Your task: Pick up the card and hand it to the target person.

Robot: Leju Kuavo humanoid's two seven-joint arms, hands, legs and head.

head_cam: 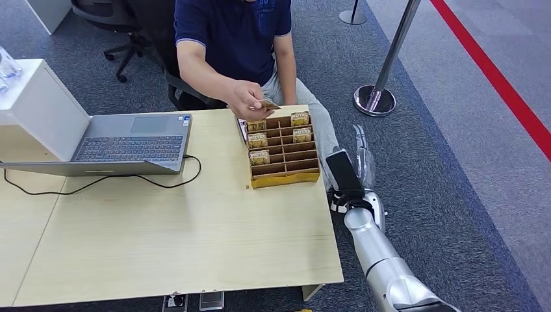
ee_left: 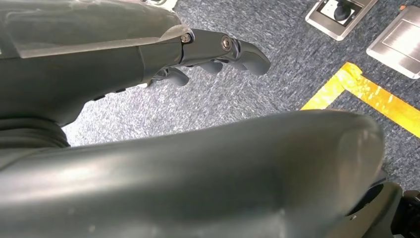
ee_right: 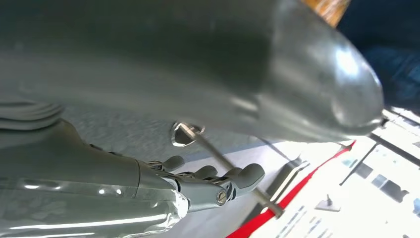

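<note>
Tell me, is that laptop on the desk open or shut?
Open. The laptop shows its keyboard, with its lid raised toward the camera.

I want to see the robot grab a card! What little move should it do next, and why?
Probably wait a moment, then lift the right hand toward the brown cardboard card box. That hand hangs beside the light wooden table, holding nothing, and the seated person's hand is over the box with a small gold card, so reaching in now could bump it.
</note>
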